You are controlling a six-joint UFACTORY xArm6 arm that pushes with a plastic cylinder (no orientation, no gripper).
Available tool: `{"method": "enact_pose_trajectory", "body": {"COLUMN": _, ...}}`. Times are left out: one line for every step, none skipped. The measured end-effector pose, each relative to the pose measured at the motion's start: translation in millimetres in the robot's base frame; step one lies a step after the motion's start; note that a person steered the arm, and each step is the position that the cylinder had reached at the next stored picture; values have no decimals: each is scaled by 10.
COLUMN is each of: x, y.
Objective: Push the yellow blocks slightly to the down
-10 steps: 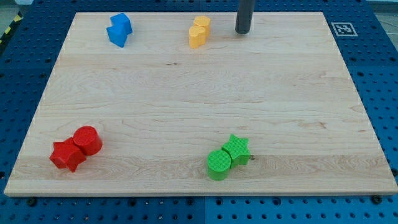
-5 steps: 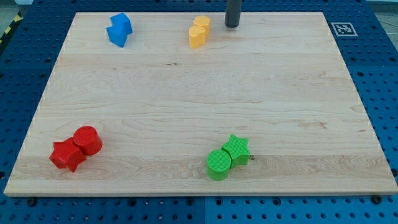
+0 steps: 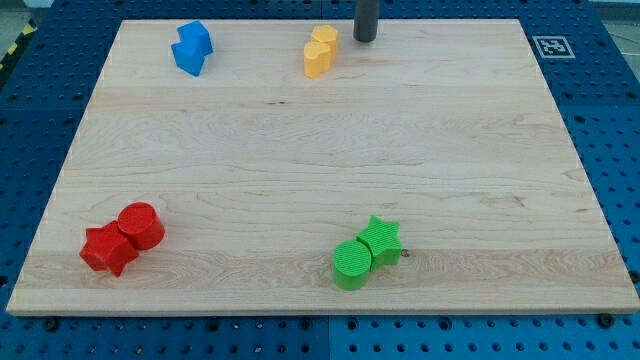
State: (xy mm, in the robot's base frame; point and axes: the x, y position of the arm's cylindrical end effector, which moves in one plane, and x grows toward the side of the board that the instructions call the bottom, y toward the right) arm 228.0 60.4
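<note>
While my tip (image 3: 365, 39) rests near the view's top edge of the wooden board (image 3: 320, 150), it stands just to the right of the yellow blocks (image 3: 320, 50) and a little above them, with a narrow strip of bare wood between the rod and the nearest yellow face, so nothing is being touched. As a plain rod it has no jaws to spread or press together, and it pinches nothing. Both yellow blocks sit touching each other, one slightly higher and to the right of the other (their exact shapes are hard to make out from this angle). Well to their left, also near the top edge, two blue blocks (image 3: 191, 47) sit pressed together. Down at the view's bottom left, a red cylinder (image 3: 141, 225) touches a red star-like block (image 3: 108, 249) lying just below and left of it. Near the bottom centre, a green star (image 3: 381, 240) leans against a green cylinder (image 3: 351, 264) on its lower left. Beyond the board's upper right corner, a small black-and-white marker (image 3: 552, 46) lies on the blue perforated table (image 3: 610, 130).
</note>
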Motion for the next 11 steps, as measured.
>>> {"method": "enact_pose_trajectory", "body": {"x": -3, "y": -101}}
{"method": "enact_pose_trajectory", "body": {"x": -3, "y": -166}}
{"method": "enact_pose_trajectory", "body": {"x": -29, "y": -253}}
{"method": "enact_pose_trajectory", "body": {"x": -183, "y": -304}}
{"method": "enact_pose_trajectory", "body": {"x": -223, "y": -327}}
{"method": "enact_pose_trajectory", "body": {"x": -210, "y": -316}}
{"method": "enact_pose_trajectory", "body": {"x": -97, "y": -258}}
{"method": "enact_pose_trajectory", "body": {"x": -97, "y": -258}}
{"method": "enact_pose_trajectory", "body": {"x": -97, "y": -297}}
{"method": "enact_pose_trajectory", "body": {"x": -97, "y": -383}}
{"method": "enact_pose_trajectory", "body": {"x": -98, "y": -432}}
